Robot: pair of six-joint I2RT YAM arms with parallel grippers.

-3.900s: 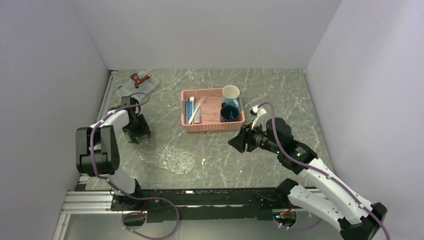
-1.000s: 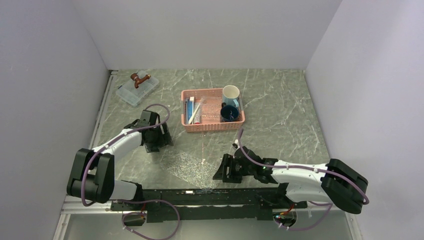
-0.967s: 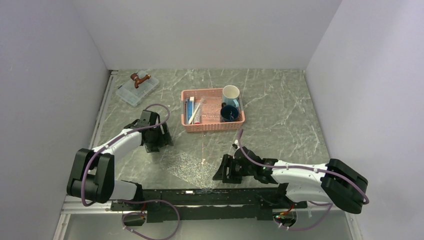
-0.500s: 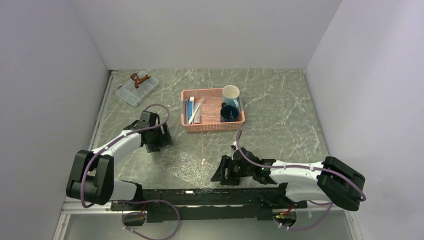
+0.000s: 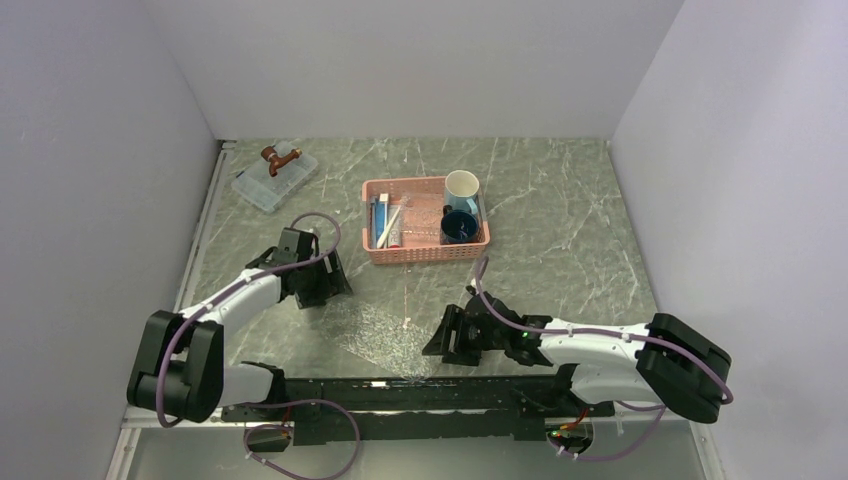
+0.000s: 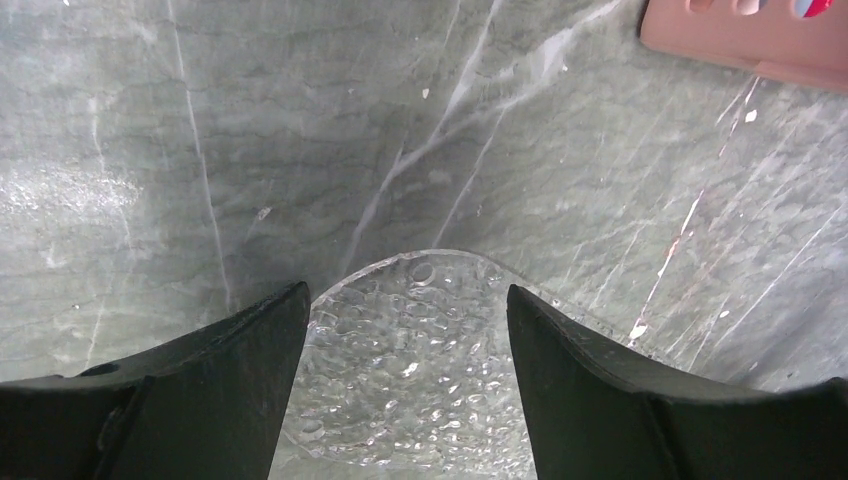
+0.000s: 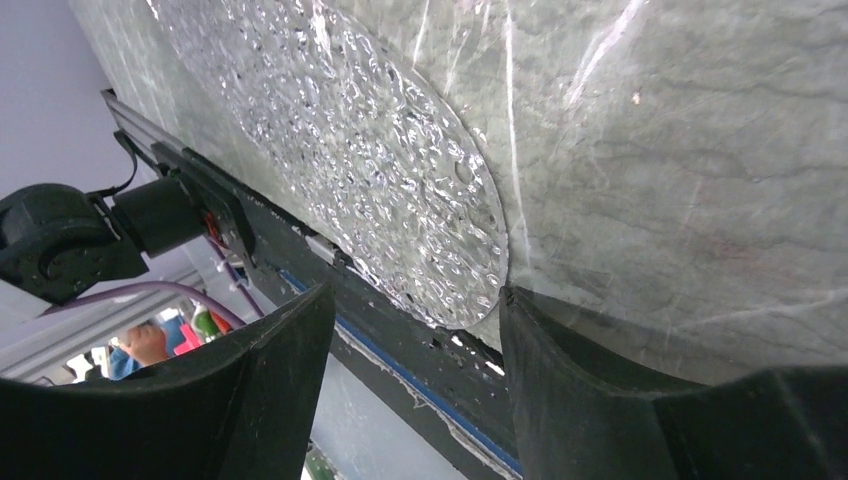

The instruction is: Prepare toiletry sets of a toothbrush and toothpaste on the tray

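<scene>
Both jaws are spread wide. The left end effector (image 5: 325, 290) (image 6: 407, 292) straddles one end of the clear bumpy oval tray (image 5: 383, 330) (image 6: 410, 370), and the right end effector (image 5: 443, 336) (image 7: 415, 290) straddles the other end. The tray lies flat on the grey marbled counter (image 5: 560, 200). The whitish stick toothbrushes (image 5: 389, 224) and blue toothpaste tubes (image 5: 377, 215) are in the pink lattice basket (image 5: 425, 257).

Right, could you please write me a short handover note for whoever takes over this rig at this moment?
Left gripper: open, empty, straddling the far-left end of the clear bumpy oval tray.
Right gripper: open, empty, at the tray's near-right end.
Thin whitish toothbrushes and flat blue toothpaste tubes: in the pink lattice basket.
Done: nothing on the tray yet.
Left: move both sets onto the tray.
</scene>
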